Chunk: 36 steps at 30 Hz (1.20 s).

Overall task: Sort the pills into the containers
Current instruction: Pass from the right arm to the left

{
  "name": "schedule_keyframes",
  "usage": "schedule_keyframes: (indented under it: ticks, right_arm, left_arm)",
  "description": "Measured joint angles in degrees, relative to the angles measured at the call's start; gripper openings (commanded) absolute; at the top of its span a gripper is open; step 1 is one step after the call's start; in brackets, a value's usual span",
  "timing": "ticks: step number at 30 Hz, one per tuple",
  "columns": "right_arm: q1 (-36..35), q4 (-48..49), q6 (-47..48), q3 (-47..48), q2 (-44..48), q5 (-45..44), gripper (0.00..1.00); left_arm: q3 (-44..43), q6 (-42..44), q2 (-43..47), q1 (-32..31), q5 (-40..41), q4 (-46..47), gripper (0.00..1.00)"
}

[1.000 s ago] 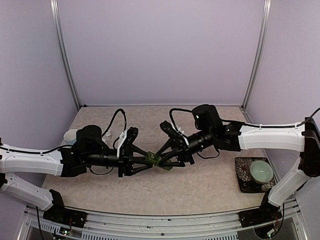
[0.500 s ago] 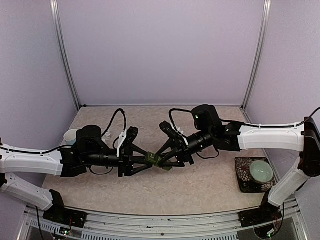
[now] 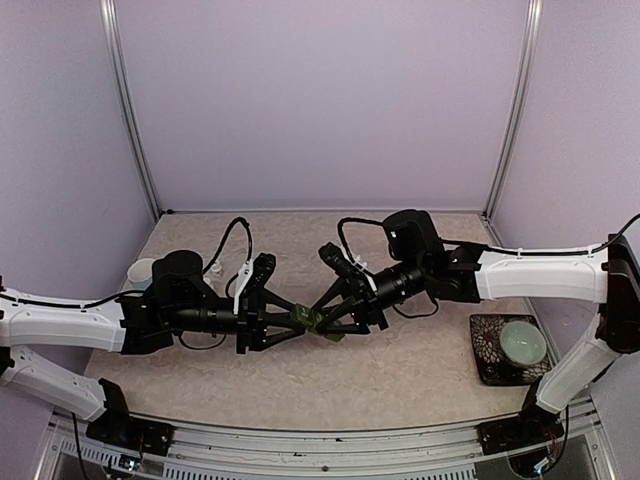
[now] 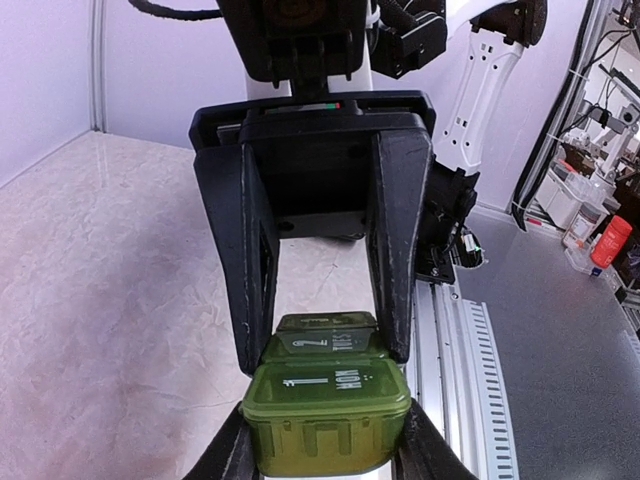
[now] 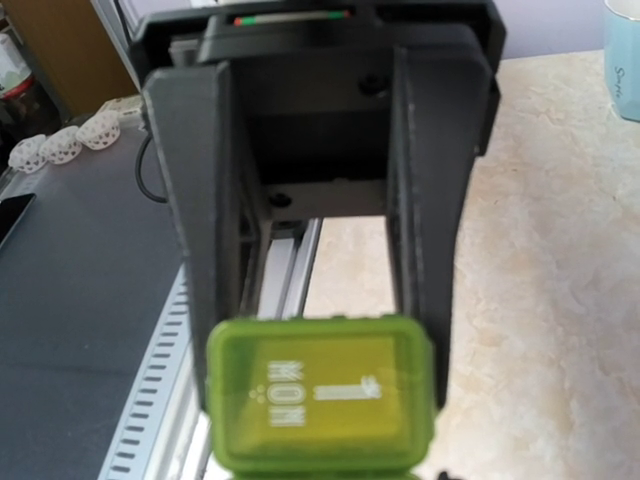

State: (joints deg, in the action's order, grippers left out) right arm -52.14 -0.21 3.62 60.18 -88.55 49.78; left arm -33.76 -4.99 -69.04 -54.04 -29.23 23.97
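Observation:
The dark green pill-box strip [image 3: 313, 320] hangs above the table's middle, between both grippers. In the left wrist view the pill-box strip [image 4: 325, 405] lies lengthwise with its lids shut, the "MON 1" lid nearest. My left gripper [image 4: 325, 450] is shut on that near compartment. My right gripper [image 4: 325, 340] comes from the opposite side, and its fingers [image 4: 258, 290] press on both sides of the far compartments. In the right wrist view the "MON" lid [image 5: 320, 400] fills the lower middle and hides my own fingertips. No pills show.
A light blue mug [image 3: 141, 270] stands at the left behind my left arm. A pale green bowl [image 3: 523, 342] sits on a dark patterned tray [image 3: 487, 362] at the right. Purple walls enclose the table's far side. A metal rail [image 4: 470, 350] runs along the near edge.

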Motion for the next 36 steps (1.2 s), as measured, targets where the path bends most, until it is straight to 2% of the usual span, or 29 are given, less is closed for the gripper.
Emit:
schedule_keyframes:
  ticks: [5, 9, 11, 18, 28, 33, 36]
  right_arm:
    - [0.00, 0.00, 0.00, 0.00, 0.00, -0.52, 0.35]
    - [0.00, 0.02, 0.00, 0.00, 0.00, -1.29, 0.34]
    - [0.00, -0.02, 0.00, 0.00, 0.00, -1.79, 0.34]
    - [-0.17, -0.15, -0.02, 0.07, 0.00, -2.93, 0.35]
    - [-0.50, -0.24, 0.17, 0.90, 0.00, -2.78, 0.50]
    - [-0.52, -1.90, 0.85, 1.46, -0.20, -2.69, 0.62]
    - [-0.52, -3.50, 1.51, 1.95, -0.72, -2.58, 0.65]
  left_arm:
    - [0.00, -0.33, 0.00, 0.00, 0.83, 0.00, 0.06]
    - [0.11, -2.08, 0.00, -0.15, 2.43, 0.04, 0.07]
    - [0.35, -3.08, 0.00, -0.35, 3.34, 0.46, 0.00]
    - [2.54, -5.79, 0.15, -1.18, 6.10, 4.31, 0.00]
    - [3.06, -4.87, 1.44, -1.22, 5.84, 4.76, 0.00]
    - [3.13, -3.89, 3.61, -1.05, 5.95, 4.42, 0.00]
    - [3.13, -3.48, 4.15, -1.01, 5.92, 4.20, 0.00]
